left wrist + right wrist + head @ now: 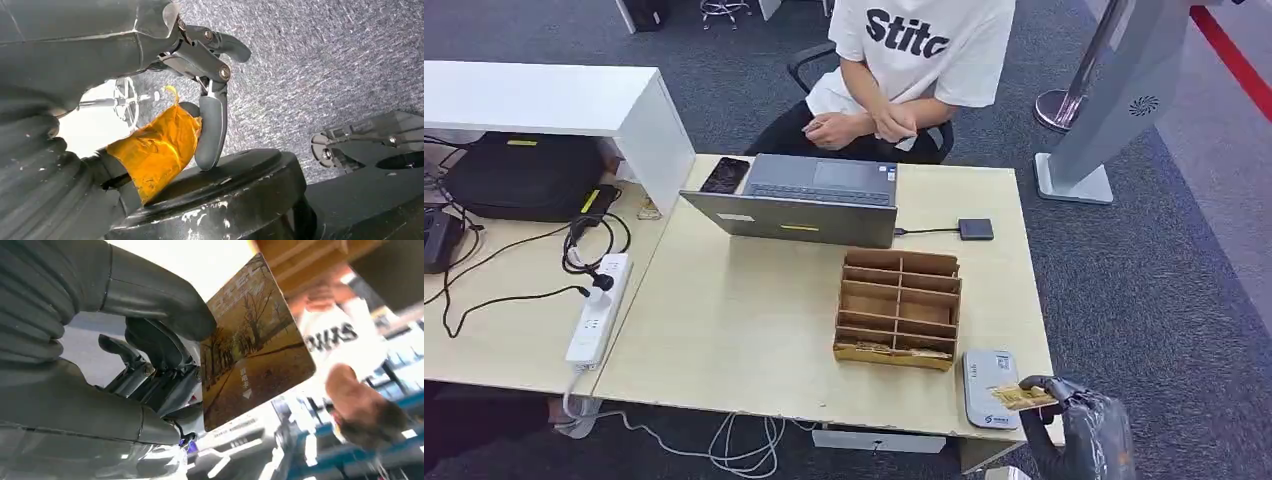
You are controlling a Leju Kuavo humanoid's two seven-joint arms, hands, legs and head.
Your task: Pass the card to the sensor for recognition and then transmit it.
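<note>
Right now the right hand point(1064, 405) pinches the card point(1022, 398) at the near right corner of the counter point(744, 320), holding it flat just over the grey sensor point(988, 386); whether card and sensor touch cannot be told. In the right wrist view the card point(250, 345) shows a brown autumn-tree print, clamped at one edge between the thick grey thumb and the dark fingers point(150, 347).

Left hand point(200, 75) hangs over grey carpet in its wrist view, fingers curled in, nothing in them; orange tape point(155, 150) wraps the thumb near its tip.

Just left of the sensor and slightly farther stands a brown cardboard organizer point(898, 308) with open compartments; some cards lie along its near row. Beyond it sits an open grey laptop point(799, 200), screen back facing the robot, with a cable to a small dark box point(975, 229) on its right. A black phone point(725, 174) lies at the laptop's left. A white power strip point(596, 310) and black cables sit on the left side, a black bag point(524, 175) farther left.

A person in a white T-shirt point(924, 50) sits at the far side, hands together.
</note>
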